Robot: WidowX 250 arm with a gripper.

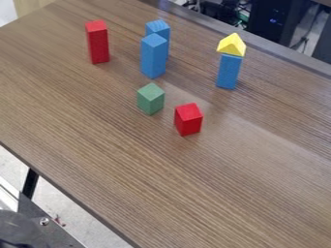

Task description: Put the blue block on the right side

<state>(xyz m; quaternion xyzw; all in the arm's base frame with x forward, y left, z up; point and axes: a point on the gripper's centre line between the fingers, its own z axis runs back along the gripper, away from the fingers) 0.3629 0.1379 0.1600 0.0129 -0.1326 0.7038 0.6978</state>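
Three upright blue blocks are being supported by the brown wooden table (194,193) in the upper half of the camera view. The front blue block (153,57) is standing left of centre, and the rear blue block (157,27) is being partly hidden by it (whether the two are touching cannot be told). The right-hand blue block (229,72) is standing well apart from that pair, toward the right, and a yellow triangular block (232,45) is being borne on its top. Which of the three is being meant by the task cannot be told. Whether the gripper is being held open or closed, or whether anything is being gripped, also cannot be told.

A tall red block (97,42) is standing upright to the left of the blue pair. Nearer the camera, a green block (150,99) is being supported below the front blue block, and a shorter red block (188,119) is resting just beside it, to the lower right. Beyond the far edge, dark equipment (275,22) is being partly seen.
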